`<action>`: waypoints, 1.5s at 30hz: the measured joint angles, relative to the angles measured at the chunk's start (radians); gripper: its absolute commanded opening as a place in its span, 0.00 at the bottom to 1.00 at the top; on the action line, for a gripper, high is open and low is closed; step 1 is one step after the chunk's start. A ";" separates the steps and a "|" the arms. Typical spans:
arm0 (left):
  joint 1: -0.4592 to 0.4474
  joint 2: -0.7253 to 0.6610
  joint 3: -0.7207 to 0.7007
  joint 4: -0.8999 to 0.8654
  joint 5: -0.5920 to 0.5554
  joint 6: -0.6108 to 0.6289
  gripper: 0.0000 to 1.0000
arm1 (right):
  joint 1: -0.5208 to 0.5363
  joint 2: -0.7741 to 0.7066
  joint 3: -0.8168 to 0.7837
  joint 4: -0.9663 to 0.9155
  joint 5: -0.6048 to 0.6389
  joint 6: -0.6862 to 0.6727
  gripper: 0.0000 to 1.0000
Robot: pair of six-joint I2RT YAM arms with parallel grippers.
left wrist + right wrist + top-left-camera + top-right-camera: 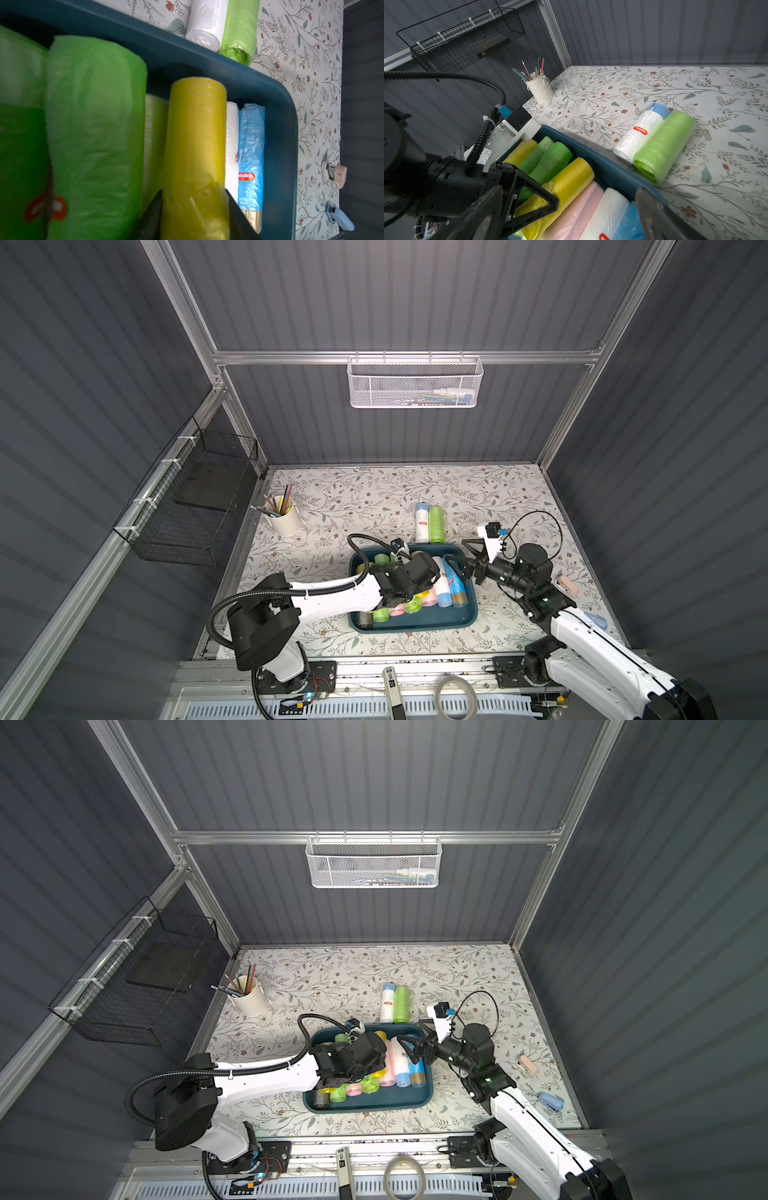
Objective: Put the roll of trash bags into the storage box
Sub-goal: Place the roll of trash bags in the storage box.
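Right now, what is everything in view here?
Storage box, shallow plastic tray: one, dark teal, centre of the table.
Trash-bag rolls in the box: many, green, yellow, pink, white, blue, one dark; the left arm hides some.
Yellow trash-bag roll: one, in the box, gripped.
Rolls on the table: two, white roll and green roll, side by side beyond the box.
Pencil cup: one, cream, table's far left.
Wire basket: one, black, hung at left.
Mesh basket: one, white, hung at the back.
Stapler-like items: two, pink one, blue one, table's right edge.
Tape ring: one, clear, front, off the table.
Left gripper: black, closed on the yellow trash-bag roll.
Right gripper: black, open, at the box's far right corner.
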 measured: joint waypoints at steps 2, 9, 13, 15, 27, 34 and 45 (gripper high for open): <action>0.000 0.006 0.000 -0.004 0.000 0.000 0.44 | 0.000 -0.002 0.000 0.002 0.000 0.000 0.99; 0.000 0.008 0.000 -0.007 0.000 0.000 0.44 | 0.000 -0.002 0.000 0.006 0.000 0.000 0.99; 0.000 0.008 0.000 -0.007 0.000 0.000 0.44 | 0.000 -0.002 -0.002 0.007 0.000 0.000 0.99; 0.000 0.008 0.000 -0.007 0.000 0.000 0.44 | 0.000 -0.002 -0.002 0.007 0.000 0.000 0.99; 0.000 0.010 0.000 -0.007 0.000 0.000 0.46 | 0.000 -0.002 -0.005 0.007 0.000 0.000 0.99; 0.000 0.032 0.006 -0.006 0.000 0.000 0.47 | 0.000 -0.002 -0.005 0.007 0.000 0.000 0.99; 0.000 0.035 0.017 -0.016 0.000 0.012 0.51 | 0.000 -0.002 -0.005 0.007 0.000 0.000 0.99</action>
